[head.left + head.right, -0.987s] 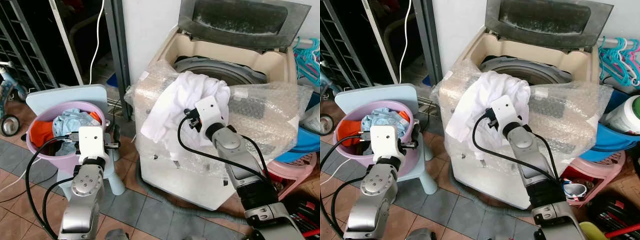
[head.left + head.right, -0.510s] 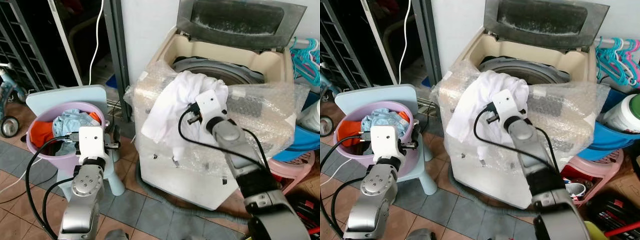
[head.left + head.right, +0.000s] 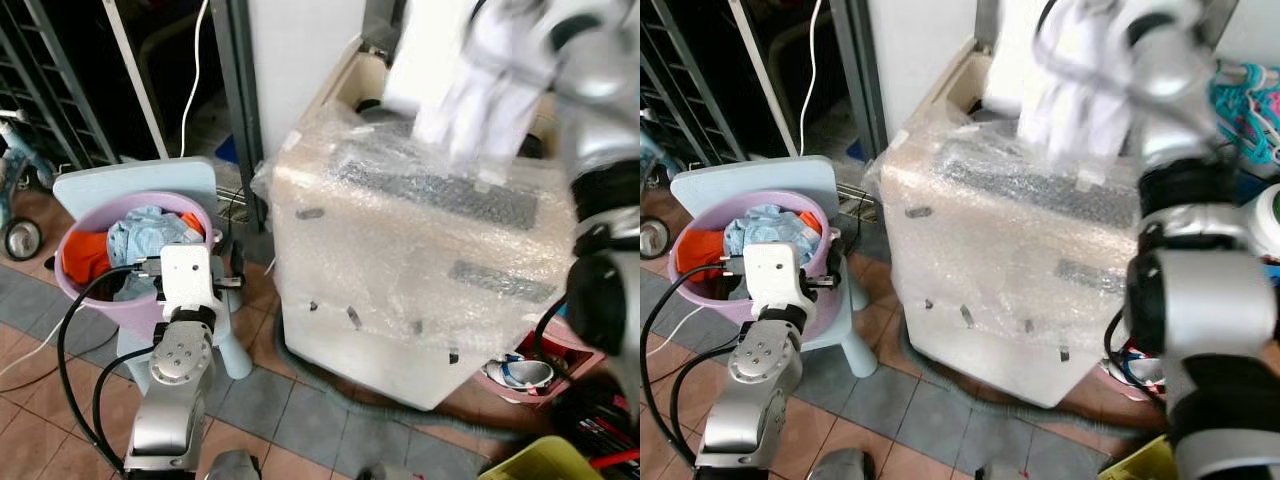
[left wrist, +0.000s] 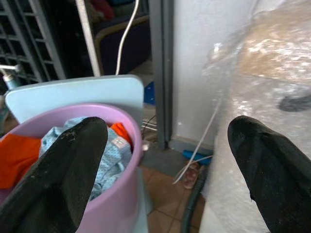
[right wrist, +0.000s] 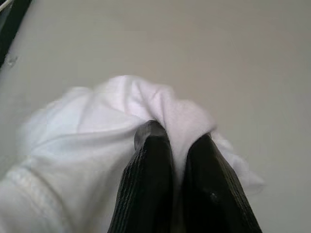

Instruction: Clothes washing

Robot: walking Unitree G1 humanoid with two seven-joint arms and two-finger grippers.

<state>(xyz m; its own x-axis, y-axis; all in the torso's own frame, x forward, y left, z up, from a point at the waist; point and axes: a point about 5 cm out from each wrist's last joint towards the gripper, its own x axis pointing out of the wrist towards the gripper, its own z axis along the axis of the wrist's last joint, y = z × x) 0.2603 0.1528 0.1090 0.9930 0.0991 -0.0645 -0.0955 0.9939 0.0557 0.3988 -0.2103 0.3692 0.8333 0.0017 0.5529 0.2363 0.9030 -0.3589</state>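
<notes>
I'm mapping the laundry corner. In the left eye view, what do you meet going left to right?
Wheel → purple basin → left claw → washer → white cloth → pink basket.

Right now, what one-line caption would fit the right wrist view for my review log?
Right claw shut on a bunched white cloth, held against a plain pale background.

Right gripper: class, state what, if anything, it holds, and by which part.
The right gripper pinches a bunched fold of the white garment, raised above the washing machine.
</notes>
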